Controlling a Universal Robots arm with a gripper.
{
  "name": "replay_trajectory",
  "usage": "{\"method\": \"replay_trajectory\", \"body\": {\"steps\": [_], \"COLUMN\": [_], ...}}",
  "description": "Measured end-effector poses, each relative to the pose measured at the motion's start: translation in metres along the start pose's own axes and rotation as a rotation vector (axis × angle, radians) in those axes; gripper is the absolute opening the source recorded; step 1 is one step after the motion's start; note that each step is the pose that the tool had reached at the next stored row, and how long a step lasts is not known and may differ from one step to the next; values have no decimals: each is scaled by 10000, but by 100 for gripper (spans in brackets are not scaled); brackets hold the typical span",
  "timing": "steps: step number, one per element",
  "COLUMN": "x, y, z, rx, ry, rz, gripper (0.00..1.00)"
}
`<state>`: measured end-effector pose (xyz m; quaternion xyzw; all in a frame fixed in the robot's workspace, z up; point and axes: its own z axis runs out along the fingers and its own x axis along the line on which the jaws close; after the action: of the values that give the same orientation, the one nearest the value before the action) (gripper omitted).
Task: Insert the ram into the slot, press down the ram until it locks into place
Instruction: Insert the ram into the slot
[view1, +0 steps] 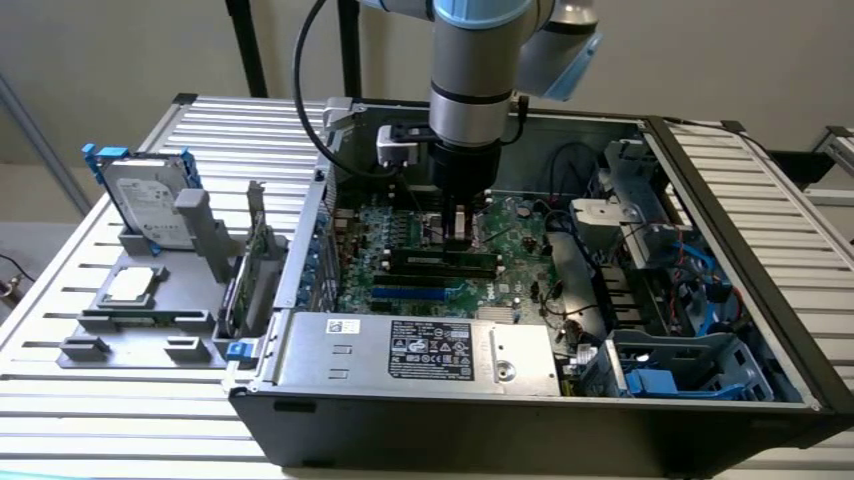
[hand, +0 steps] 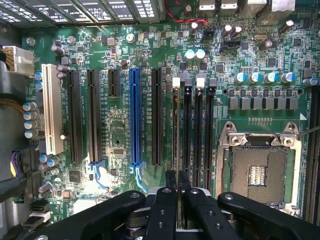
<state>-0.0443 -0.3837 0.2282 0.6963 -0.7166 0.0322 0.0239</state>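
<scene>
Exterior view: Open PC case (view1: 534, 420) sits on a slatted surface (view1: 80, 400). The arm comes straight down into the case, and the gripper (view1: 462, 238) is low over the motherboard (view1: 387, 235). The ram (view1: 430, 262) stands upright on the board right under the fingertips, parallel to the blue slot (view1: 420, 293) just beside it. The power supply (view1: 414, 350) boxes in the near side. Loose cables (view1: 567, 165) and the drive cage (view1: 667, 350) crowd the exterior view's right. Outside the case, on the exterior view's left, a grey fixture (view1: 140, 325) holds a hard drive (view1: 144, 205), a processor (view1: 130, 285) and a bracketed card (view1: 251, 265).

Wrist view: The ram shows edge-on as a thin line (hand: 176, 135), standing in the slot (hand: 176, 84). This is the outermost of four parallel black sockets, on the side towards the blue slot. The gripper is closed on the ram, with a finger (hand: 170, 182) flat against each face. The other three sockets (hand: 198, 125) are unfilled. The processor socket (hand: 257, 170) lies beyond them, well clear of the fingers. Capacitors (hand: 262, 77) stand near the clip ends.
</scene>
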Motion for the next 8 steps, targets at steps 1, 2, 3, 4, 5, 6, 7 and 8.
{"method": "replay_trajectory", "body": {"steps": [1, 2, 3, 4, 5, 6, 7, 8], "x": [0, 0, 0, 0, -1, -1, -1, -1], "y": [0, 0, 0, 0, 0, 0, 0, 0], "z": [0, 1, 3, 4, 6, 7, 9, 10], "rx": [0, 0, 1, 0, 1, 1, 1, 1], "ry": [0, 0, -1, -1, -1, -1, -1, -1], "rz": [1, 1, 0, 0, 0, 0, 0, 0], "gripper": [13, 13, 13, 13, 13, 13, 13, 13]}}
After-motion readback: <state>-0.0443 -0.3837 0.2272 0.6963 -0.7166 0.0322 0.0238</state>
